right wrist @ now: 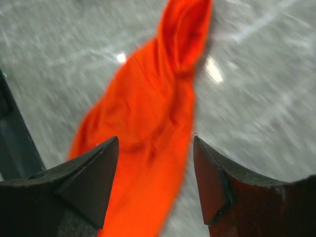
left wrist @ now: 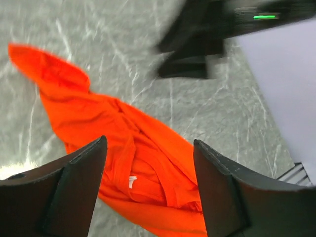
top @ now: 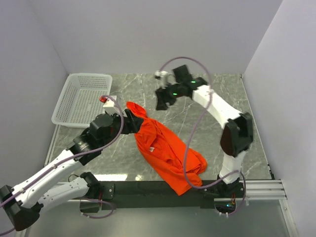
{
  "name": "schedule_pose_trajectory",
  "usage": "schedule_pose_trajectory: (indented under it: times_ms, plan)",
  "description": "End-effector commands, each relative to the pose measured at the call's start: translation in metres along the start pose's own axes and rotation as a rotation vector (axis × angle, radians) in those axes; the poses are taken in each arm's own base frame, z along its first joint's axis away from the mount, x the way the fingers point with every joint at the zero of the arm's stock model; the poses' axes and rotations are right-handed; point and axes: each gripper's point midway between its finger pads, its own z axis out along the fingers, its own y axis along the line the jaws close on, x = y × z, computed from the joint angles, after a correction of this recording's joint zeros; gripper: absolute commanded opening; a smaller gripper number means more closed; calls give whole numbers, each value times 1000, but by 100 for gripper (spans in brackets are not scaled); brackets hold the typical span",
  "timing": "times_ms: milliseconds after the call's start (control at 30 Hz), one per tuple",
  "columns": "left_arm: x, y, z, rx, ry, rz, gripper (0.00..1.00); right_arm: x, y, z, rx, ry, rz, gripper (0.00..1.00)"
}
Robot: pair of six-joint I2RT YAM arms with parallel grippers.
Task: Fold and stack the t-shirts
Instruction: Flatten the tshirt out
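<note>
The orange-red t-shirt lies crumpled in a long diagonal heap on the marble table, from the middle to the front edge, where its end hangs over. Its small white neck label shows in the left wrist view. My left gripper is open and empty, high above the shirt's upper left end. My right gripper is open and empty, raised above the table beyond the shirt's far end, looking down on the shirt.
A white plastic mesh basket stands at the back left of the table. The black front rail runs along the near edge. Grey walls close in the back and both sides.
</note>
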Motion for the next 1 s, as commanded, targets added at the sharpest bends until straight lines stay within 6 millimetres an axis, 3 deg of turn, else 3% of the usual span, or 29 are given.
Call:
schedule_pose_trajectory:
  times_ms: [0,67,100,133,200,267,333,400,433,467,533,567,633,667,733,767,967]
  plan:
    - [14,14,19,-74,39,-139,77,30,3,-81,-24,11,-111,69]
    - [34,18,38,-48,139,-194,75,68,3,-91,-36,99,-179,69]
    - [41,21,45,-45,172,-215,74,103,10,-98,-36,180,-160,69]
    - [48,24,53,-44,200,-238,72,119,13,-101,-27,210,-164,68]
    - [67,24,71,-9,294,-275,77,150,22,-108,-9,244,-170,68]
    - [89,30,86,-27,380,-281,79,166,21,-115,43,266,-160,68]
    - [90,29,98,-33,409,-268,78,185,28,-120,48,292,-144,67]
    - [109,37,113,-57,475,-252,75,204,36,-122,25,327,-128,66]
    - [107,36,120,-69,488,-251,74,209,37,-122,25,334,-123,66]
    - [122,44,128,-106,533,-246,73,214,38,-122,25,344,-116,66]
    - [122,54,139,-189,551,-228,73,225,41,-123,17,365,-105,65]
    - [134,64,145,-237,582,-220,73,227,42,-123,17,368,-103,65]
    - [127,72,157,-310,566,-211,72,231,44,-124,13,371,-97,65]
    - [142,81,158,-358,614,-209,69,232,45,-123,11,371,-91,65]
    - [142,80,165,-390,630,-209,68,236,46,-122,5,377,-78,64]
    - [155,92,164,-455,664,-188,65,238,46,-121,5,381,-73,64]
    - [161,106,169,-568,676,-142,47,242,44,-117,5,390,-56,64]
